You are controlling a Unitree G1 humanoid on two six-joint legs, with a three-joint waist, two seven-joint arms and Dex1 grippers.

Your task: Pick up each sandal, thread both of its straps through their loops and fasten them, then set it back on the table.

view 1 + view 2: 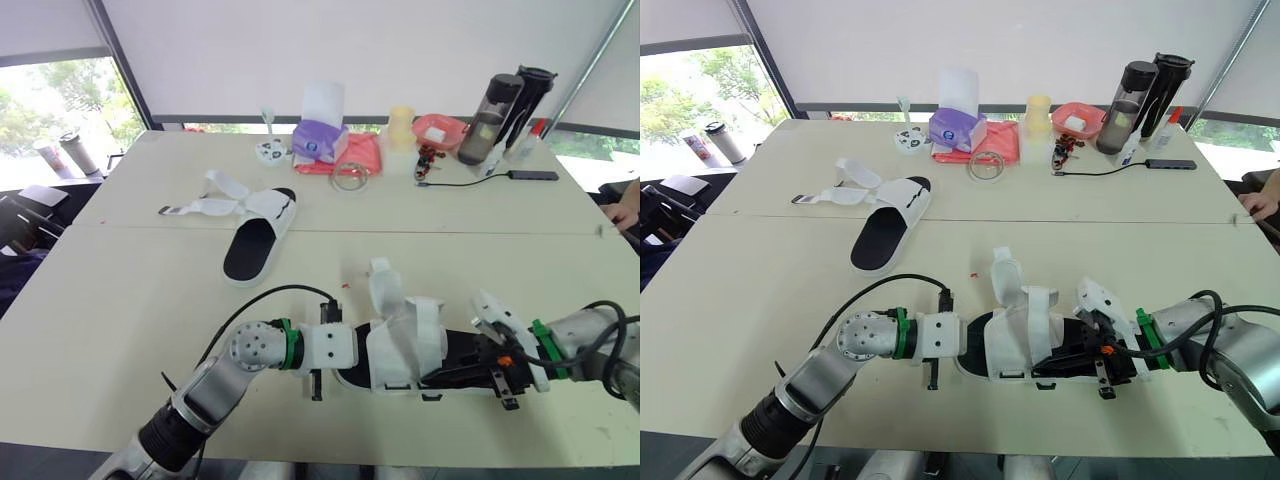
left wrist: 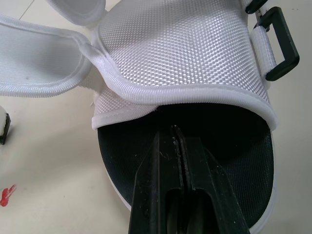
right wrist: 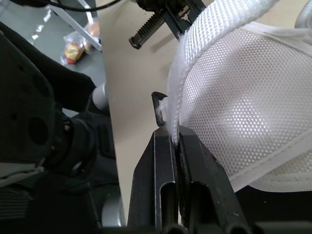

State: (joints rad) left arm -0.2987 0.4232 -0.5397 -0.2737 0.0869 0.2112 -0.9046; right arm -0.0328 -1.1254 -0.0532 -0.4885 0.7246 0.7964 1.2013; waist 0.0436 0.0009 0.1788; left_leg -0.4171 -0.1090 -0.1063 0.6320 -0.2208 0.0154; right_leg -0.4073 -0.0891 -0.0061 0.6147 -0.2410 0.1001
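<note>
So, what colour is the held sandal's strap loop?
Black; the plastic loop shows best in left wrist view.

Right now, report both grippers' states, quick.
Left gripper: shut, tips over the sandal.
Right gripper: shut on the strap.

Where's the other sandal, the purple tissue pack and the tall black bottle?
other sandal (image 1: pixel 256 244), left eye view, black insole.
purple tissue pack (image 1: pixel 318 142), left eye view, purple front.
tall black bottle (image 1: pixel 527 105), left eye view, its body.
</note>
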